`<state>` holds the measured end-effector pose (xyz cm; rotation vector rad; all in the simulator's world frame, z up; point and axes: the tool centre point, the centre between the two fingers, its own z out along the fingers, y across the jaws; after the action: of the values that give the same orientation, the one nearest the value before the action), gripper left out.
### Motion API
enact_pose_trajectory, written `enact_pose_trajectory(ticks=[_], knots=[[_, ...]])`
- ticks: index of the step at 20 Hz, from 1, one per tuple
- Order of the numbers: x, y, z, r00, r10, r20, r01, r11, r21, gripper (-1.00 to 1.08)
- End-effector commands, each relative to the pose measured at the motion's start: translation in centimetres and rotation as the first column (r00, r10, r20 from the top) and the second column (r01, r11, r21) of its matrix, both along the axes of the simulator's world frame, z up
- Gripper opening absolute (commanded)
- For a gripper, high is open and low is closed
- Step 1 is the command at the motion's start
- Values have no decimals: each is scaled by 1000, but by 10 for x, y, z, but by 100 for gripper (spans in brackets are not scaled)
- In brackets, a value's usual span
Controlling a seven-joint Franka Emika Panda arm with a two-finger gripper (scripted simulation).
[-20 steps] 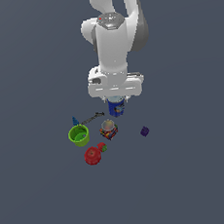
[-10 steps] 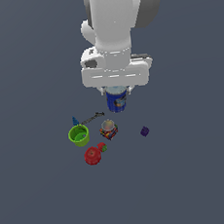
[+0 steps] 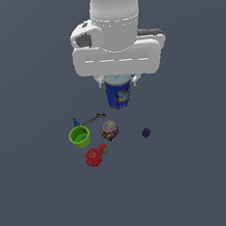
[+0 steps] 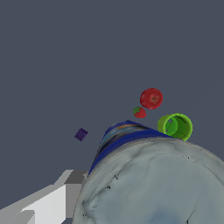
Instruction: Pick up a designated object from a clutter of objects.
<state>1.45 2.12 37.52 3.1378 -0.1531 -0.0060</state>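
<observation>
The blue can [image 3: 118, 94] has risen higher above the green cup [image 3: 80, 136], clamped in the hand [image 3: 116, 81].

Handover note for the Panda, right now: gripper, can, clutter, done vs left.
Gripper: shut on the blue can, gripped at its top, lifted above the floor.
Clutter on the floor: green cup, red fruit, multicoloured box, purple cube, thin dark tool.
Done: can grasped and raised off the floor.
Left: likely just holding it secure; the wrist view shows the can top filling the lower right of the frame.
</observation>
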Motion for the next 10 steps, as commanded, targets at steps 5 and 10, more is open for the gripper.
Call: enact_pose_trajectory(ticks=[5, 10], knots=[[20, 0, 36, 1000, 0, 4, 0, 1000, 0, -100], [30, 0, 53, 1000, 0, 4, 0, 1000, 0, -100]])
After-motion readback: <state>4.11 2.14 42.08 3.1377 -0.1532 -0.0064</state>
